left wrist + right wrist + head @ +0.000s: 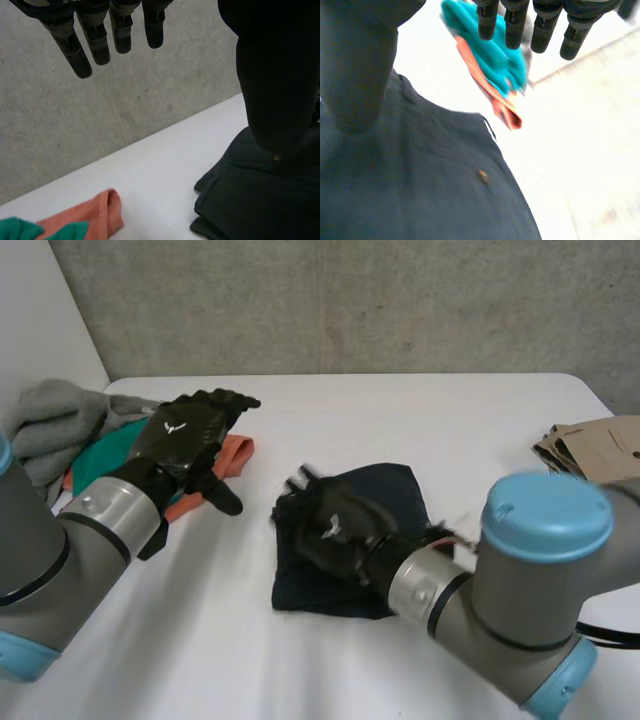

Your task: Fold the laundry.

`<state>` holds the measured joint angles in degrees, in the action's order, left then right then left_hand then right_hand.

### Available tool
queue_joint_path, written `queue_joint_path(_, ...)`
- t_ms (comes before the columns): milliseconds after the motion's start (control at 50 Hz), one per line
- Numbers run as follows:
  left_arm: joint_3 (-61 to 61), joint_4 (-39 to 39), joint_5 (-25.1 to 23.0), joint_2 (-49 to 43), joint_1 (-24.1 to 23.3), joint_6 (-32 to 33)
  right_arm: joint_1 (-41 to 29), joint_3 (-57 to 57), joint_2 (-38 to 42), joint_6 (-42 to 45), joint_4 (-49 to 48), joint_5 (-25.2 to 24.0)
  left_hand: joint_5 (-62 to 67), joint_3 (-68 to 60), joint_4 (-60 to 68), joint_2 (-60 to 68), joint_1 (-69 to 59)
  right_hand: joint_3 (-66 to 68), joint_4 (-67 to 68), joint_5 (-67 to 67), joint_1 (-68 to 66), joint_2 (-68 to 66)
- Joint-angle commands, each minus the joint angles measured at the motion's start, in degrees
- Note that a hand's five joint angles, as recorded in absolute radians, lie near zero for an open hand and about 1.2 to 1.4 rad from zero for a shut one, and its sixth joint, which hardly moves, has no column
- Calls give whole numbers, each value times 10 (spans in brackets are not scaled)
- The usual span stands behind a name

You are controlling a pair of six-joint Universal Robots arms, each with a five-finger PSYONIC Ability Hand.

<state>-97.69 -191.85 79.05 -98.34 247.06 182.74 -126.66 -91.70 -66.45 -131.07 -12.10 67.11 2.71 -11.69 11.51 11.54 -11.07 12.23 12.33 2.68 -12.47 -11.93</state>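
Folded dark cloth (395,492) lay in middle of white table (420,415). Right hand (332,525) was over cloth's left part, fingers straight, thumb apart, holding nothing. Left hand (185,435) hung above orange cloth (238,455), fingers straight too, holding nothing. Green cloth (110,445) and grey cloth (55,415) lay piled beside orange one. Brown cloth (595,445) lay at table's right edge.

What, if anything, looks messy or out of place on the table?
Only the heap at the left of the table: a grey cloth, a teal cloth and an orange cloth lie bunched over one another, unfolded. The dark garment in the middle lies flat and folded. Nothing looks spilled.
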Motion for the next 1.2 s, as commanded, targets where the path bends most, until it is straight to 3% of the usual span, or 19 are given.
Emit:
queue_joint_path(20,58,2,5,-29,-34,-1,86,1,-110,-304,37,73,-27,17,-15,-15,11,-22,-23,-27,25,19)
queue_joint_path(100,106,20,14,-61,-72,0,128,6,-119,-427,53,59,-27,17,-15,-15,11,-22,-23,-27,25,19)
queue_joint_path(240,208,96,35,-147,-141,10,171,73,-50,-422,144,59,-27,17,-15,-15,11,-22,-23,-27,25,19)
queue_joint_path(340,305,180,56,-241,-176,34,183,174,42,-430,257,59,-27,17,-15,-15,11,-22,-23,-27,25,19)
queue_joint_path(500,358,249,98,-326,-185,53,185,261,149,-452,350,38,-27,17,-15,-15,11,-22,-23,-27,25,19)
queue_joint_path(660,335,266,117,-358,-161,97,189,251,184,-368,355,46,-27,17,-15,-15,11,-22,-23,-27,25,19)
queue_joint_path(880,296,262,98,-302,-119,107,177,210,127,-231,309,103,-27,17,-15,-15,11,-22,-23,-27,25,19)
queue_joint_path(1100,248,227,30,-149,-102,60,100,47,-33,-126,144,171,-27,17,-15,-15,11,-22,-23,-27,25,19)
queue_joint_path(1160,238,215,-7,-110,-89,26,76,-13,-67,-104,103,181,-27,17,-15,-15,11,-22,-23,-27,25,19)
queue_joint_path(1200,233,207,-58,-89,-77,3,60,-53,-82,-109,87,180,-27,17,-15,-15,11,-22,-23,-27,25,19)
